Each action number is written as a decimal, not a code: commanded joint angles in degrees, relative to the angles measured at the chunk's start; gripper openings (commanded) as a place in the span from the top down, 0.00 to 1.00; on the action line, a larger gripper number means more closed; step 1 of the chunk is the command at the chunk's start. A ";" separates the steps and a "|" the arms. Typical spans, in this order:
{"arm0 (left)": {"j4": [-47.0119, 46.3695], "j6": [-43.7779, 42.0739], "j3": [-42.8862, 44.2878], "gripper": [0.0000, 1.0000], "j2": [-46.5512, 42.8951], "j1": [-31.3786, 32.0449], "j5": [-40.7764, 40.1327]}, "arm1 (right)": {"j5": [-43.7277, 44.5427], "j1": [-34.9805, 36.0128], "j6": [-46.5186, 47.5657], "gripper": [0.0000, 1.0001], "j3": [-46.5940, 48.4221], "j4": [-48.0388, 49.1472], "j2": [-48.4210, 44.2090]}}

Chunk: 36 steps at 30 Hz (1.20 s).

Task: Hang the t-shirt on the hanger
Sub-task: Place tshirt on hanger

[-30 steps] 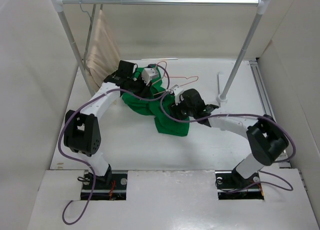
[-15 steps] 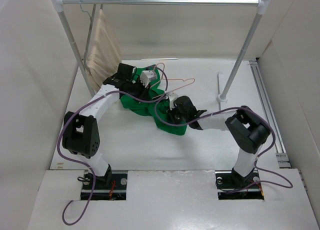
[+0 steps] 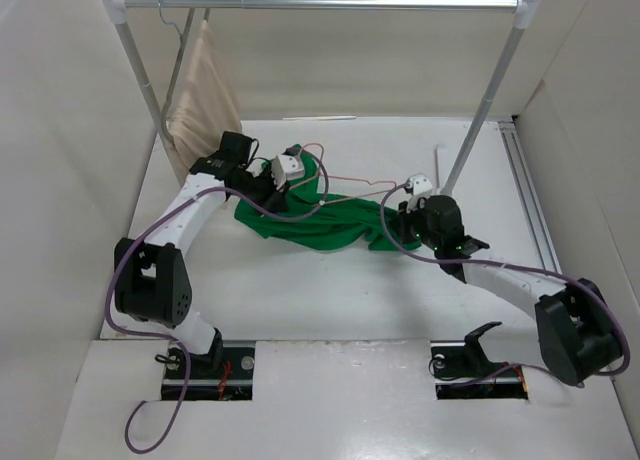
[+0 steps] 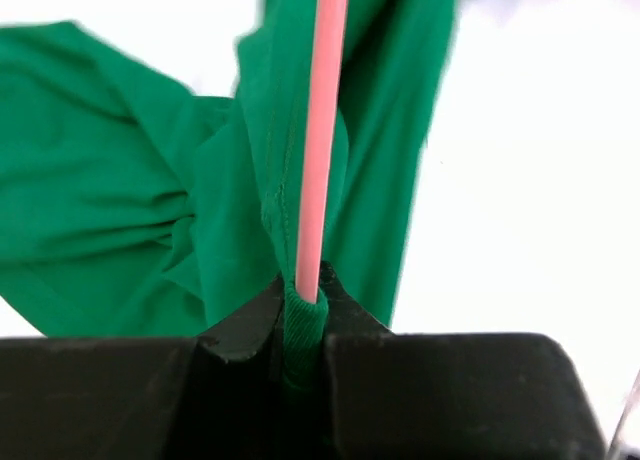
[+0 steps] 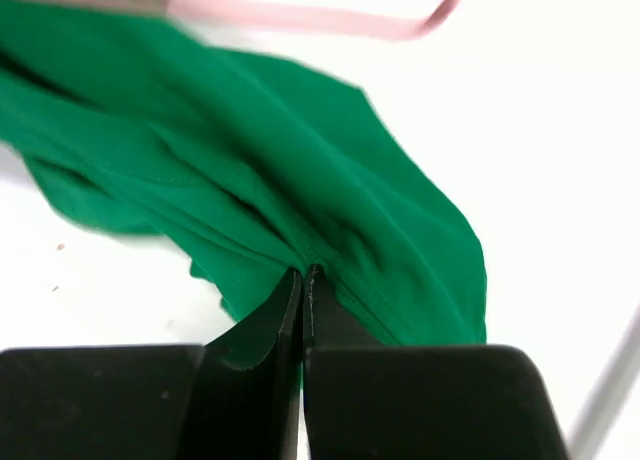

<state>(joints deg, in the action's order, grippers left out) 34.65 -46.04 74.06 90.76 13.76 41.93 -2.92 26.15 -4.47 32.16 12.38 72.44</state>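
The t-shirt [image 3: 320,225] lies crumpled on the table [image 3: 300,300], drawn into a band between the two arms. Most of the pink hanger [image 4: 318,130] shows, lying over and beside the t-shirt, and the neck opening and any label or print are folded out of sight. The left fingers [image 4: 262,315] are closed on the hanger wire with a fold of green cloth pinched in with it, while the right fingers [image 5: 288,302] are closed tight on a bunched edge of the t-shirt.
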 commanded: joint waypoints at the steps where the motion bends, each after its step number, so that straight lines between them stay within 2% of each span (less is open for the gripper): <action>1: 7.70 -15.02 -2.34 1.00 -4.89 -1.28 0.69 | 3.01 -4.96 2.09 1.00 -1.31 -4.55 -2.39; 7: 9.73 -23.11 -4.97 1.00 -7.70 -3.12 -0.27 | 3.01 -11.98 4.38 1.00 0.01 -9.65 -7.22; 9: 9.73 -23.13 -5.76 1.00 -7.70 -3.65 -2.72 | 1.43 -14.10 5.16 1.00 0.01 -9.66 -7.76; 11: 10.60 -26.71 -6.39 1.00 -7.70 -3.65 -4.40 | 0.38 -16.83 6.48 1.00 0.53 -9.66 -8.37; 15: 7.28 -26.48 -8.58 1.00 -6.31 -3.65 -8.08 | -2.96 -18.15 9.82 1.00 3.25 -9.66 -8.37; 16: 6.05 -24.12 -8.58 1.00 -6.30 -3.65 -8.62 | -5.15 -18.15 10.70 1.00 3.26 -10.18 -8.37; 19: 4.11 -24.10 -8.58 1.00 -4.72 -2.96 -9.23 | -13.04 -18.15 16.15 1.00 5.62 -10.18 -7.15; 21: 2.97 -22.52 -8.06 1.00 -4.11 -2.95 -7.14 | -15.70 -17.63 17.56 1.00 6.15 -10.18 -4.18; 22: 2.44 -21.38 -7.45 1.00 -4.10 -2.95 -3.04 | -16.41 -17.63 17.57 1.00 6.16 -10.18 -2.76; 23: 2.44 -20.67 -7.44 1.00 -4.10 -2.95 -0.21 | -17.90 -17.10 17.57 0.97 6.16 -8.71 -1.01; 27: 1.03 -16.19 -9.36 1.00 -4.10 -2.33 10.52 | -25.01 -15.96 15.99 0.69 7.39 -2.92 7.78; 28: 0.33 -16.19 -10.51 1.00 -3.58 -2.33 11.58 | -26.60 -15.96 14.77 0.51 7.39 -1.58 10.15; 29: 0.33 -17.14 -11.56 1.00 -3.57 -1.20 12.20 | -27.92 -14.91 14.75 0.46 7.39 -0.61 10.87; 32: -0.20 -17.15 -14.99 1.00 -3.57 0.21 11.42 | -27.50 -11.66 14.23 0.33 8.61 0.79 11.49; 36: -2.21 -13.56 -16.05 1.00 -3.57 0.74 12.03 | -26.88 -8.49 10.02 0.32 9.32 5.80 11.49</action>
<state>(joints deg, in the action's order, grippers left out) 33.98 -62.39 58.30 87.64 13.96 49.78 -27.75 15.79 8.67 38.39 9.43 85.14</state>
